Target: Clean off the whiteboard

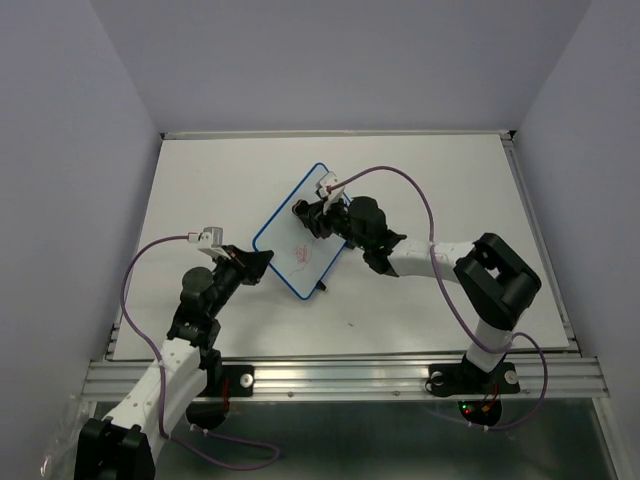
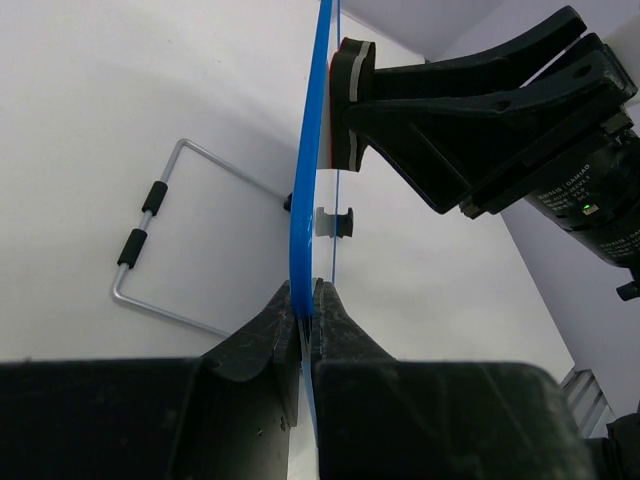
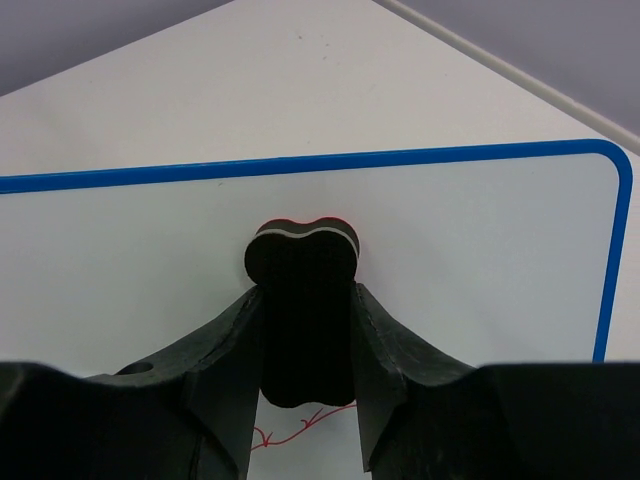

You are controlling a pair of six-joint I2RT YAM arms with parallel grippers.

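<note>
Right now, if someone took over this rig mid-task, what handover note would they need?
The left gripper is shut on the blue frame edge of the whiteboard, steadying it.
The right gripper is shut on the eraser, which is pressed against the board's face.
Done: the board around the eraser looks clean.
Left: red scribbles in the board's nearer part, not yet wiped.

The right tool [image 3: 305, 300] and its eraser [image 3: 303, 250] hide part of the red scribble [image 3: 318, 417]; the board [image 3: 480, 230] is cut off at that wrist view's left edge.
</note>
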